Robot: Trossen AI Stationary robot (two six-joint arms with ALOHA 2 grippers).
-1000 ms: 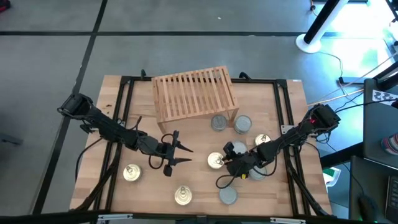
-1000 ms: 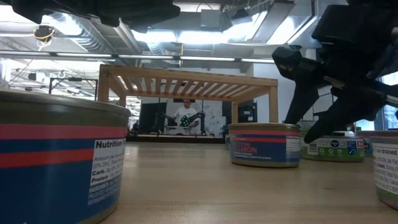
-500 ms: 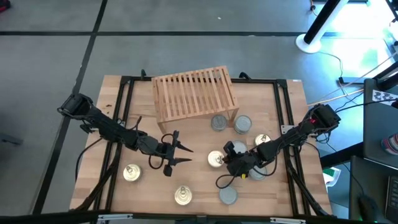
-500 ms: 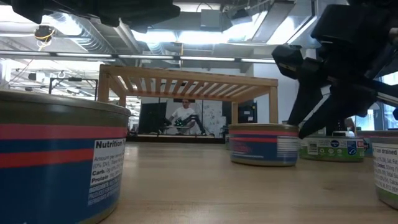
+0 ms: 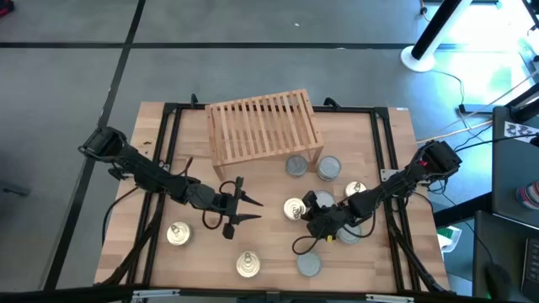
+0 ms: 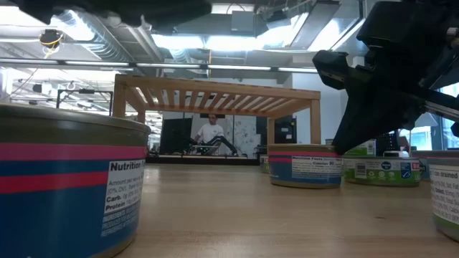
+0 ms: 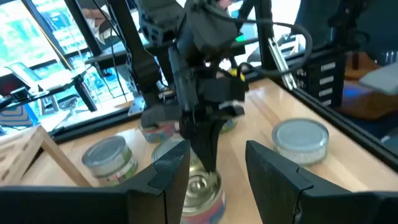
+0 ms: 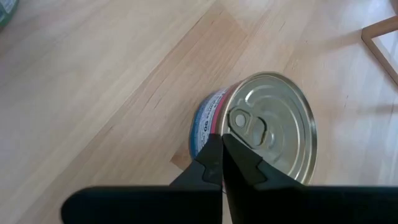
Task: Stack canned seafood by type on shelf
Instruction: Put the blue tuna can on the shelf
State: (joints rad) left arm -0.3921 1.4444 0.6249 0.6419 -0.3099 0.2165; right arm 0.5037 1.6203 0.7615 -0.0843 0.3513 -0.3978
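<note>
Up close, the nearest tin [image 6: 68, 183] is showing "Nutrition" on its white panel, with "Carb." and "Protein" beneath, over blue and pink bands. Out in the middle, the right gripper [image 5: 305, 212] is pressing its fingers together, tips resting on the rim of a gold-topped tin [image 8: 273, 127] beside the pull tab, gripping nothing. The left gripper [image 5: 250, 209] is hovering with fingers partly apart, pointing at that same tin. Grey-topped tins [image 5: 296, 166] are sitting just in front of the shelf [image 5: 264, 125], which is standing bare at the table's [image 5: 202, 252] far side. Gold-topped tins [image 5: 178, 233] are lying nearer the front edge.
</note>
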